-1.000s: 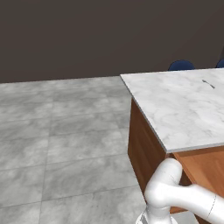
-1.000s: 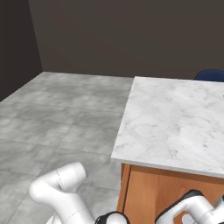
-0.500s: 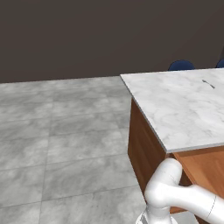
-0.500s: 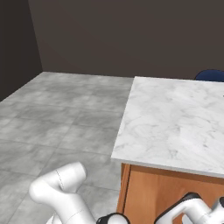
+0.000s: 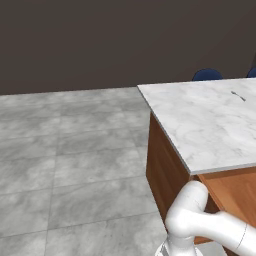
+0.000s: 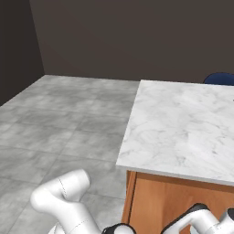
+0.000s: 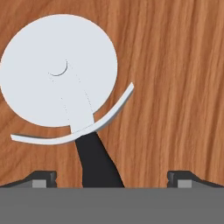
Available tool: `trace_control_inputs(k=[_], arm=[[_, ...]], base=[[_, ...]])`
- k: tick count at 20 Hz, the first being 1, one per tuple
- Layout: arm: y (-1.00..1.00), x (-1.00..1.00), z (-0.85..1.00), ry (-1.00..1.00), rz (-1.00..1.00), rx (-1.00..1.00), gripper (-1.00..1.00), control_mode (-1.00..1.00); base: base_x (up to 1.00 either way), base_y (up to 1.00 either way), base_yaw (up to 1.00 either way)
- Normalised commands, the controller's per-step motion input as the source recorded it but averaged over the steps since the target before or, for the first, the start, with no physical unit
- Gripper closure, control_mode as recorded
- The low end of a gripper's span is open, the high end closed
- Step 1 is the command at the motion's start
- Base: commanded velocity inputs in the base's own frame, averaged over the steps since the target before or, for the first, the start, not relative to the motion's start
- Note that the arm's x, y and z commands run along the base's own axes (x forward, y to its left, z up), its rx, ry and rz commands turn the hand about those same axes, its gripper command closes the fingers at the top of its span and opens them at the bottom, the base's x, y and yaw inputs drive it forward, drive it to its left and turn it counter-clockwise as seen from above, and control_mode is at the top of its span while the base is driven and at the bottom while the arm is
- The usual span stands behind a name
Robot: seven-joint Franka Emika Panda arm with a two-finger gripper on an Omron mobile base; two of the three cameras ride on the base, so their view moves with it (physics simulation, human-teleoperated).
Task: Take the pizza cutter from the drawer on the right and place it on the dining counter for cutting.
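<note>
Jaws (image 7: 112, 177) spread, straddling black handle of pizza cutter (image 7: 65, 78); wheel lies ahead on drawer floor (image 7: 175, 65). Judgement: centre on handle, then pinch, lift straight toward bench (image 5: 210, 125).

Flat, even rendered light fills both base views, with the marble desk (image 5: 210, 125) bright against a dim, dark wall (image 5: 100, 45). The grey floor (image 5: 65, 165) is softly lit, without glare or sharp shadows. In the hand view, the pale cutter (image 7: 61, 72) sits crisp on evenly lit wood (no visible shadow beneath). All views look slightly soft, low in resolution.
</note>
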Motion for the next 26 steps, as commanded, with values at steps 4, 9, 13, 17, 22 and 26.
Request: trace_control_inputs(k=[4, 9, 13, 17, 22, 26], arm=[[0.0, 0.0, -0.13, 0.0, 0.02, 0.0, -1.0, -1.0], [0.0, 0.0, -0.03, 0.0, 0.01, 0.0, -1.0, -1.0], [0.0, 0.0, 0.0, 0.0, 0.0, 0.0, -1.0, -1.0], [0.0, 0.0, -0.01, 0.0, 0.0, 0.0, -1.0, -1.0], [0.0, 0.0, -0.02, 0.0, 0.0, 0.0, -1.0, -1.0], [0.0, 0.0, -0.14, 0.0, 0.0, 0.0, -1.0, -1.0]], base=[[0.0, 0.0, 0.0], [0.0, 0.0, 0.0], [0.0, 0.0, 0.0], [0.0, 0.0, 0.0], [0.0, 0.0, 0.0], [0.0, 0.0, 0.0]])
